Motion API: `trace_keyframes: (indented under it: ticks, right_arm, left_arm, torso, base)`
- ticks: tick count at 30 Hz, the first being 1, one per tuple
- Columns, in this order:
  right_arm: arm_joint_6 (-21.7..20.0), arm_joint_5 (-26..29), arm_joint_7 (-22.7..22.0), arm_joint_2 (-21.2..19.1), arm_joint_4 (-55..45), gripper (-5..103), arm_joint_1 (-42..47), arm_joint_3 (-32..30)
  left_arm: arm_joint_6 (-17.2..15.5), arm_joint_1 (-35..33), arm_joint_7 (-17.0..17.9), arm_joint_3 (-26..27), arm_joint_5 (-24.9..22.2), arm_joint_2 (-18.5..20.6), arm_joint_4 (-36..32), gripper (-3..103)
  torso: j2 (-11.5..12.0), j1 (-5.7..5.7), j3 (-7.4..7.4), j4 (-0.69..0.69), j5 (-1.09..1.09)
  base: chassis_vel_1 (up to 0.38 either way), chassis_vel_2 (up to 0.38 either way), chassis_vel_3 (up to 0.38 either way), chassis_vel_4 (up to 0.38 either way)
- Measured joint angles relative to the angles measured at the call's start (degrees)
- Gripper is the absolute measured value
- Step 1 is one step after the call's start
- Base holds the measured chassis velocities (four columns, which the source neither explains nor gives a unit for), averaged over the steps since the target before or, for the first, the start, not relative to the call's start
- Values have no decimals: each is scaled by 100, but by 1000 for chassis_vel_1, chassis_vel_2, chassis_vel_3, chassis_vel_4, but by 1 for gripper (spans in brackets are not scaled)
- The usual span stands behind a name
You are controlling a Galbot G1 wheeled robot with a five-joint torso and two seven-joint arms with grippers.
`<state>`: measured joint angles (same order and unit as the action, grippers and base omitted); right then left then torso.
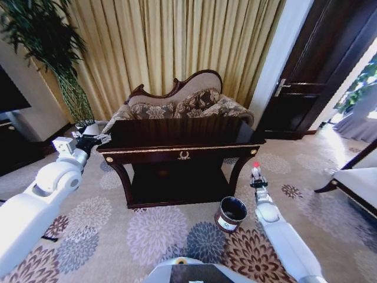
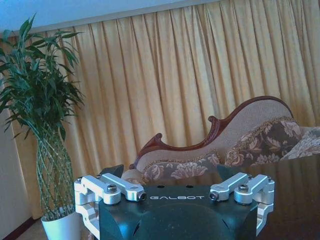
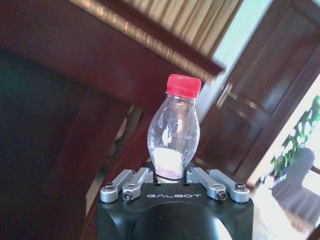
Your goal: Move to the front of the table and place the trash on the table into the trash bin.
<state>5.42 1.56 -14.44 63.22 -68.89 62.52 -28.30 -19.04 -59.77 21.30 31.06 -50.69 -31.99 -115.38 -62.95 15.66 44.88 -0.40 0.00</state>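
Open carpet surrounds the trash bin (image 1: 230, 213); its mouth is uncovered, while the surface (image 1: 182, 154) stands just left and beyond.

The table (image 1: 182, 154) stands ahead, with a sofa (image 1: 182, 101) behind it and curtains (image 1: 177, 41) behind that. A potted plant (image 1: 56, 56) stands far left, a door (image 1: 321, 71) far right. The trash bin (image 1: 230, 213) sits on the carpet (image 1: 159, 233) by the table's right front leg. The right gripper (image 1: 258, 180), apparently just right of the bin, holds the bottle (image 1: 256, 171) upright. The left gripper (image 1: 94, 140) hangs beside the table's left end.
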Motion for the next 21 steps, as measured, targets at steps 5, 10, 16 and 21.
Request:
trace_keyframes:
  ticks: [5,10,16,21]
  right_arm:
    - [-204,371,190,138,54,24,107,-17]
    - [-677,1336,231,361,55,24,112,-18]
    - [-797,1580,150,571,178,24,15,-37]
    - [-804,1430,55,708,172,21,15,-2]
  left_arm:
    - [20,35,-10,-59,25,-6,30,100]
    - [47,47,-30,-99,57,-37,43,100]
    - [107,-5,-40,-96,88,-67,55,100]
    - [143,-2,-59,-62,77,-38,55,100]
  torso:
    - [0,-1,-1,0,-1]
    - [-1,0,0,0,-1]
    - [0,-1,-1,2,0]
    - [0,0,-1,-1,-1]
  base:
    - [0,0,0,0]
    - [0,0,0,0]
    - [0,0,0,0]
    - [0,0,0,0]
